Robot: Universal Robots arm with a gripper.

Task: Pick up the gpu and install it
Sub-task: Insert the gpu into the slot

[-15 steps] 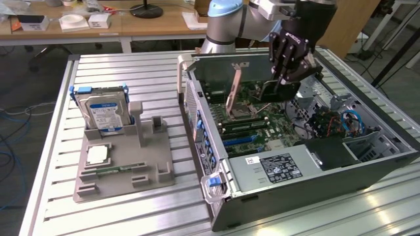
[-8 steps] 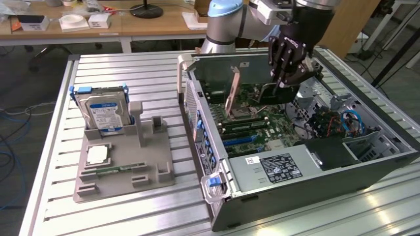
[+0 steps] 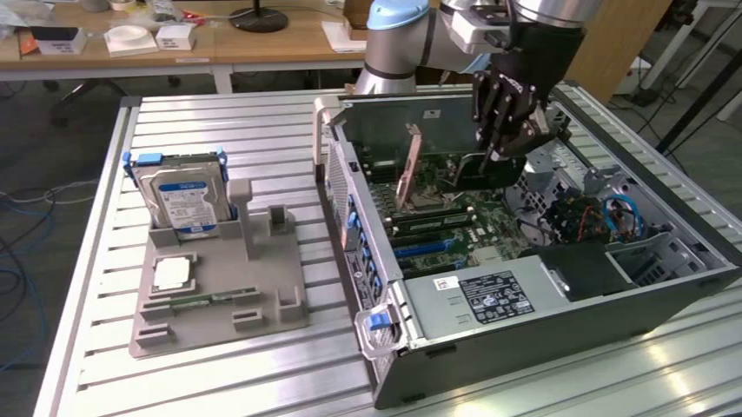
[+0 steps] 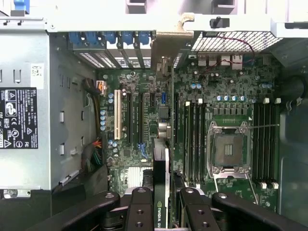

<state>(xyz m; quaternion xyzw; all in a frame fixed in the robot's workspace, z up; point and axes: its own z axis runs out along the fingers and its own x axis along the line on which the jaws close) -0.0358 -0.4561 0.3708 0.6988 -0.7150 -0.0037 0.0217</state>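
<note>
— Where's the gpu (image 3: pixel 481 172) (image 4: pixel 161 192)?
— My hand (image 3: pixel 510 152) (image 4: pixel 161 204) is clamped on it, edge-on. In the exterior view it hangs at seven o'clock of the hand, over the motherboard (image 4: pixel 144 120) in the open computer case (image 3: pixel 649 304).

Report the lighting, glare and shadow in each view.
Exterior view: light glares off the table slats at the exterior view's right, and the inside of the case lies in shade. Wrist view: the metal rim is washed out white; the gpu in the pincer sits dark.
</note>
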